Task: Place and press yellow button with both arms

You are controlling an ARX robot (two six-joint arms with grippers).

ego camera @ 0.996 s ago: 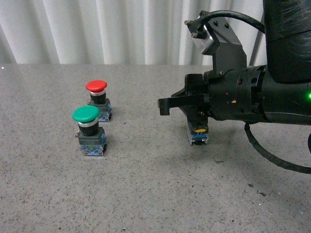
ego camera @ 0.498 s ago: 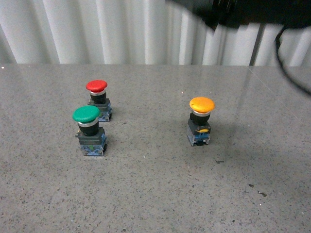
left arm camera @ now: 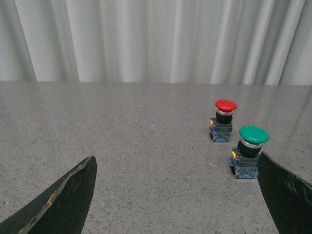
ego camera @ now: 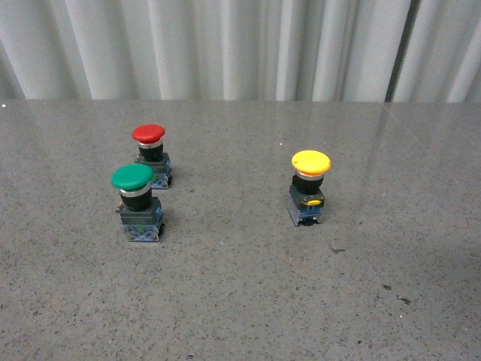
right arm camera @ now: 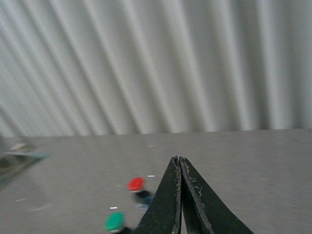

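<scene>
The yellow button (ego camera: 310, 188) stands upright on the grey table, right of centre in the front view, with nothing touching it. Neither arm shows in the front view. In the left wrist view my left gripper (left arm camera: 178, 195) is open and empty, its two black fingers (left arm camera: 63, 200) wide apart low over the table. In the right wrist view my right gripper (right arm camera: 178, 163) is shut with nothing between its jaws, raised above the table. The yellow button shows in neither wrist view.
A green-capped button (ego camera: 137, 201) and a red-capped button (ego camera: 152, 155) stand at the left of the grey table (ego camera: 240, 301). Both show in the left wrist view, green (left arm camera: 249, 150) and red (left arm camera: 224, 119), and blurred in the right wrist view. A white curtain hangs behind.
The right arm, low over the yellow button a second ago, has lifted up and out of the front view. The yellow button stays upright in the same place.
</scene>
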